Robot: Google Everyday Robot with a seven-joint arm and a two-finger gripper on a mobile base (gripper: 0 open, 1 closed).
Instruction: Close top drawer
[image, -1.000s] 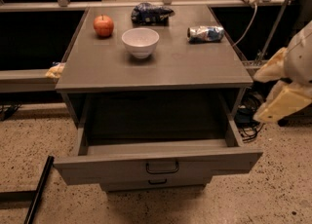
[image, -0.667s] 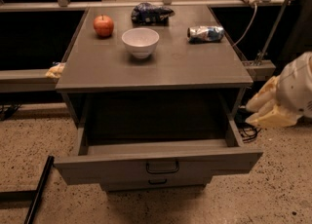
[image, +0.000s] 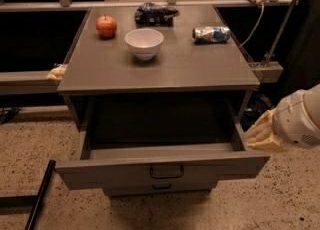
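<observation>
The top drawer (image: 162,170) of the grey cabinet is pulled far out and looks empty inside. Its wide grey front has a black wire handle (image: 167,172) at the centre. A lower drawer front (image: 161,190) with a smaller handle shows just beneath it. My gripper (image: 257,133), cream-coloured at the end of a white arm, sits low at the right, beside the drawer's right front corner and close to its right side wall.
On the cabinet top (image: 200,69) stand a red apple (image: 106,26), a white bowl (image: 144,43), a dark chip bag (image: 155,13) and a crushed can (image: 211,34). A black bar (image: 39,195) lies on the speckled floor at the left. Cables and a rail (image: 267,69) are at the right.
My gripper has come down and leftward from beside the cabinet top to the drawer's right front corner. The drawer has not moved.
</observation>
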